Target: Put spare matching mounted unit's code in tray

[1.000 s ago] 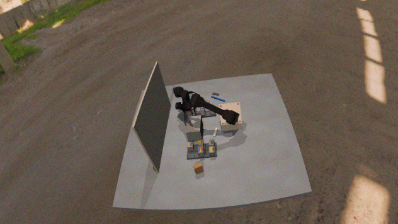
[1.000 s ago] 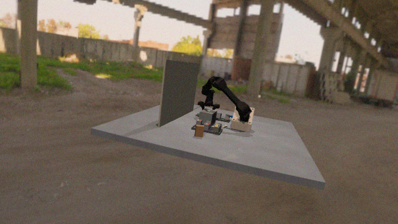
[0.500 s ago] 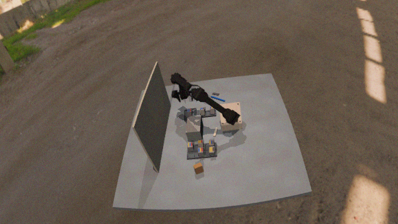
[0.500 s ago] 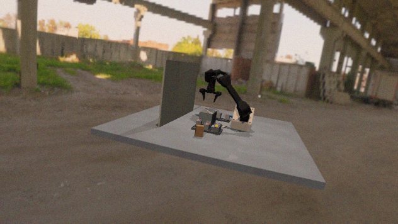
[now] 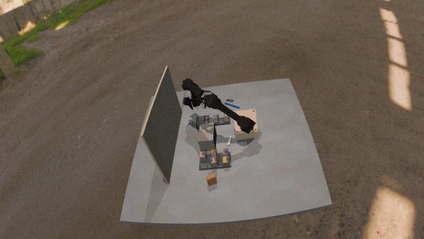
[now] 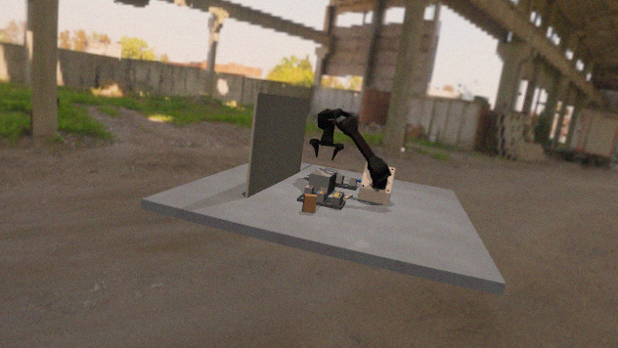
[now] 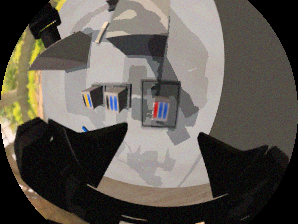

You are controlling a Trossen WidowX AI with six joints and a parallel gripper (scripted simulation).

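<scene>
Pincer (image 6: 326,153) (image 7: 164,131) released, fingers wide, nothing btwn, up above counter (image 5: 268,168) (image 6: 391,230). Spare w/ red + blue stripes (image 5: 201,119) (image 7: 161,109) sits in tray (image 7: 143,102), apart from pincer. Orange-brown block (image 5: 211,179) (image 6: 309,203) nr other rack (image 5: 205,166) (image 6: 323,202), same counter.

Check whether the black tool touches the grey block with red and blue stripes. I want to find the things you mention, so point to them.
Apart: the exterior view shows the black tool (image 6: 326,157) (image 7: 164,131) hanging well above everything on the tabletop.
</scene>
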